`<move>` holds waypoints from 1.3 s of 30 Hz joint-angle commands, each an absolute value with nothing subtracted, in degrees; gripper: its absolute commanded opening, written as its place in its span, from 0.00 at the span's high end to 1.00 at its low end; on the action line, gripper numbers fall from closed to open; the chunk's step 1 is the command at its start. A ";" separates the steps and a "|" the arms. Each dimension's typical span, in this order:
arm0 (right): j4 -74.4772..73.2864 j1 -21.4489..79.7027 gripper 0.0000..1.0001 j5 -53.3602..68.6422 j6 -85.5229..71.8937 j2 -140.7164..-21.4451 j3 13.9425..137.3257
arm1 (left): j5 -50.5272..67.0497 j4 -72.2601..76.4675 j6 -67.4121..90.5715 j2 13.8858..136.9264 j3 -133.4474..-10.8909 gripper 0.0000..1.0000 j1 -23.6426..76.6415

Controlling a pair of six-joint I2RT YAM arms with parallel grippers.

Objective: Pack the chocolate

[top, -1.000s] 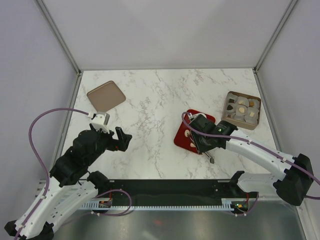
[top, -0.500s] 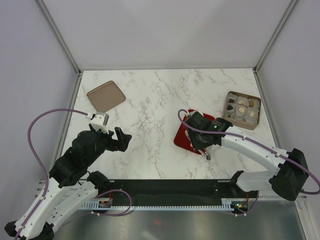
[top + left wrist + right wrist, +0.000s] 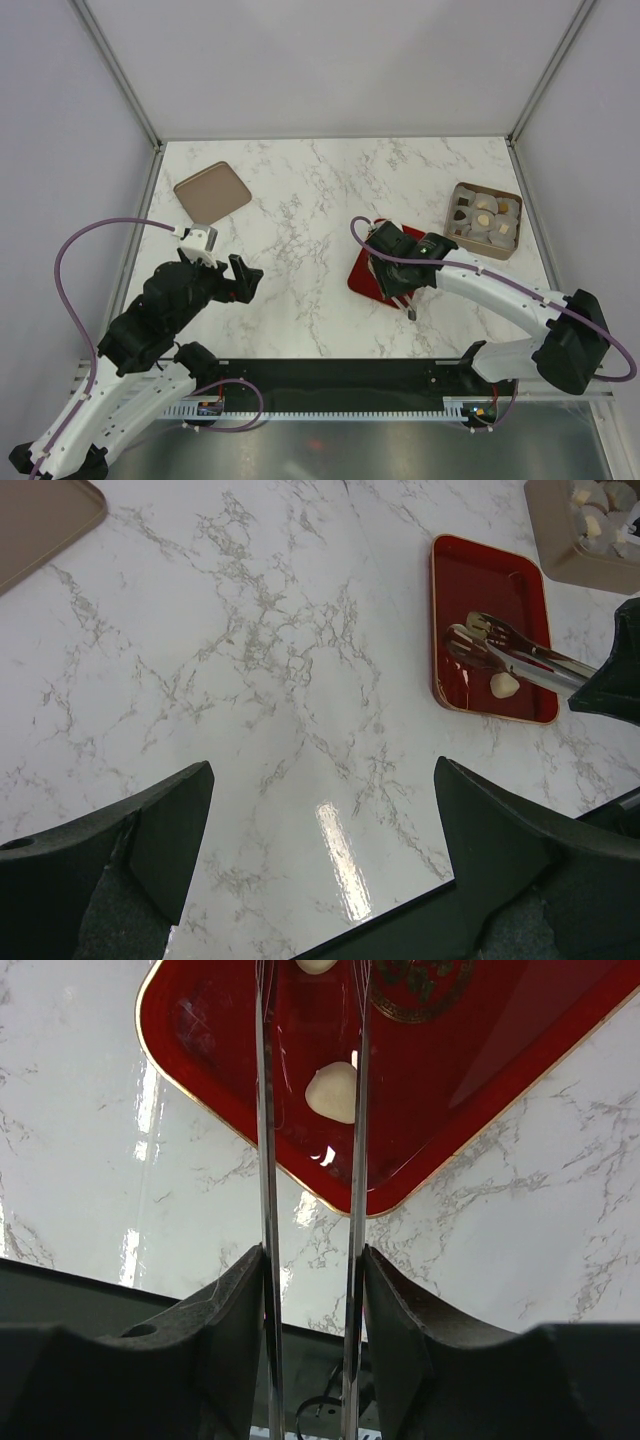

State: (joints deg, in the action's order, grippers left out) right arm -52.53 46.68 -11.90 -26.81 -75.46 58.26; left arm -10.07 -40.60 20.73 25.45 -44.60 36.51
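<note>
A red tray [image 3: 362,275] lies right of the table's middle. My right gripper [image 3: 400,285] is shut on metal tongs [image 3: 264,1110] and holds them over the tray. The two tong arms stand apart, and a cream chocolate [image 3: 333,1092] lies on the tray [image 3: 450,1080] between them. A second cream chocolate [image 3: 316,964] shows at the top edge. The left wrist view shows the tongs [image 3: 510,650] over the tray [image 3: 490,575] and one cream chocolate [image 3: 503,684]. My left gripper [image 3: 243,280] is open and empty, far left of the tray.
A tan box [image 3: 483,220] with several cream and dark sweets stands at the right, also showing in the left wrist view [image 3: 590,530]. A tan square lid [image 3: 212,191] lies at the back left. The table's near edge runs just below the tray.
My right gripper has moved a little to the left with the tongs, further over the red tray. The left arm has not moved.
</note>
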 commanded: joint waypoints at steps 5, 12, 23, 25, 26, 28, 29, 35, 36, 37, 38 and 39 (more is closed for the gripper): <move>-50.89 46.93 0.56 -12.48 -27.25 -75.50 60.56 | -10.90 -39.55 21.97 24.96 -44.65 0.00 36.74; -51.06 46.93 0.61 -13.36 -27.07 -75.06 60.20 | -10.90 -39.64 21.89 25.05 -44.65 0.00 36.83; -53.70 46.76 0.64 -15.82 -26.81 -73.56 63.72 | -10.90 -39.55 21.97 25.05 -44.65 0.00 36.83; -54.05 46.50 0.64 -16.00 -26.72 -73.48 64.42 | -10.90 -39.55 21.88 24.96 -44.65 0.00 36.83; -54.31 46.41 0.64 -16.00 -26.72 -73.48 64.60 | -10.90 -39.55 21.88 24.96 -44.74 0.00 36.83; -54.84 45.80 0.64 -16.26 -26.46 -73.48 65.39 | -10.90 -39.55 21.97 24.96 -44.65 0.00 36.83; -55.02 45.53 0.64 -16.35 -26.11 -73.39 65.74 | -10.90 -39.55 21.97 24.87 -44.65 0.00 36.83; -57.65 36.75 0.64 -16.87 -23.39 -71.37 70.83 | -10.64 -39.64 21.88 24.87 -44.74 0.00 36.83; -58.35 33.61 0.64 -16.96 -22.94 -71.19 71.97 | -10.55 -39.55 21.88 24.96 -44.74 0.00 36.83; -58.53 32.01 0.65 -17.14 -22.50 -71.10 72.42 | -10.55 -39.55 21.88 25.05 -44.65 0.00 36.83; -58.71 30.51 0.65 -16.96 -22.06 -70.93 72.77 | -10.55 -39.55 21.88 24.96 -44.65 0.00 36.83; -58.97 27.63 0.64 -16.96 -21.19 -70.75 73.12 | -10.46 -39.55 21.88 24.87 -44.74 0.00 36.83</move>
State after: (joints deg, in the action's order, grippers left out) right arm -57.28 32.23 -15.11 -23.88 -72.97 69.91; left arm -10.17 -40.60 20.73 25.32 -44.60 36.51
